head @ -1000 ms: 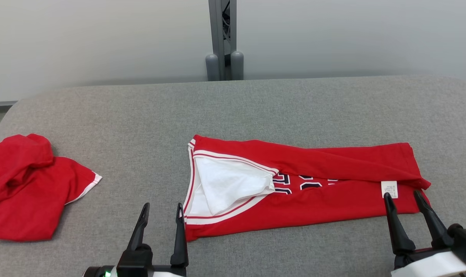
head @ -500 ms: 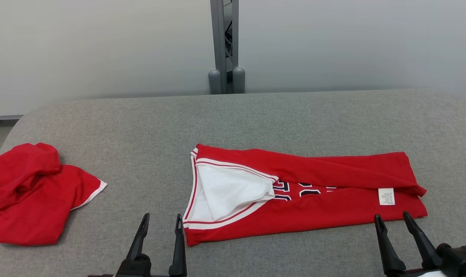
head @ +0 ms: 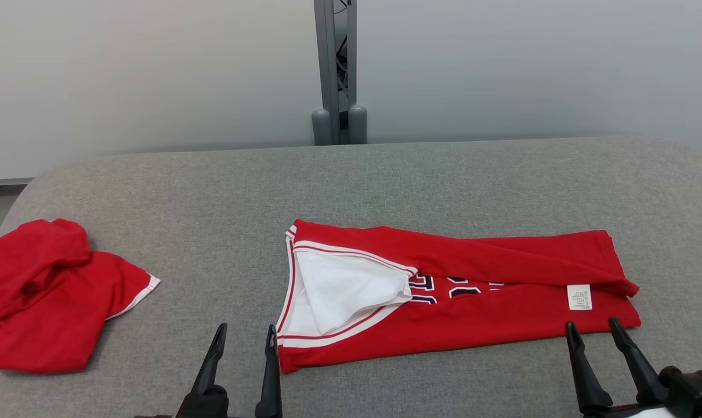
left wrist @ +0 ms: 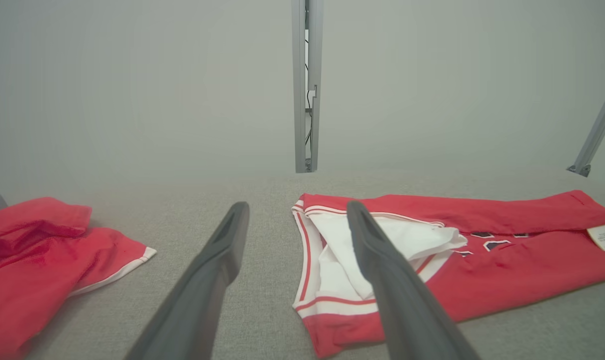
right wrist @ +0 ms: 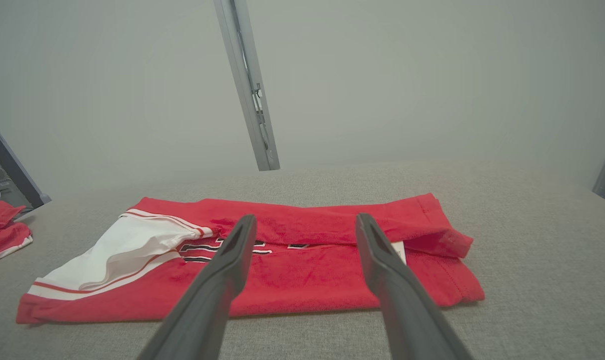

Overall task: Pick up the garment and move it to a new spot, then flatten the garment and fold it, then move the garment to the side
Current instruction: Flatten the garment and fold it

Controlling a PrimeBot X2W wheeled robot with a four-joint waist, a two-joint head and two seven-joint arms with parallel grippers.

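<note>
Both pairs of jaws stand wide and empty: the left gripper (head: pixel 245 328) and the right gripper (head: pixel 592 323) each point their two dark fingers away from the robot, with nothing between them. Ahead of them, on the grey padded table (head: pixel 386 180), lies the garment (head: pixel 473 310), a red jersey already doubled into a long narrow band. Its long axis runs straight across the robot's front, from left to right, so the fingers of both arms meet its near edge square-on rather than end-on. The neck end, where the white lining (head: pixel 339 284) shows inside a red-and-white trim, lies toward the left gripper, whose inner finger sits just beside the band's near left corner. The hem end, marked by a small care label (head: pixel 579 296), lies toward the right gripper, whose fingertips stop just short of the near edge below that label. Neither gripper touches cloth. Each arm is thus nearest to its own end, and neither has a clear advantage. That suits a two-handed grasp, or a crosswise fold that carries one end over the other; I judge that to be the step in hand, with the move to the side not yet made. A second red garment (head: pixel 43 296) lies crumpled well apart at the table's left edge, out of the way.
</note>
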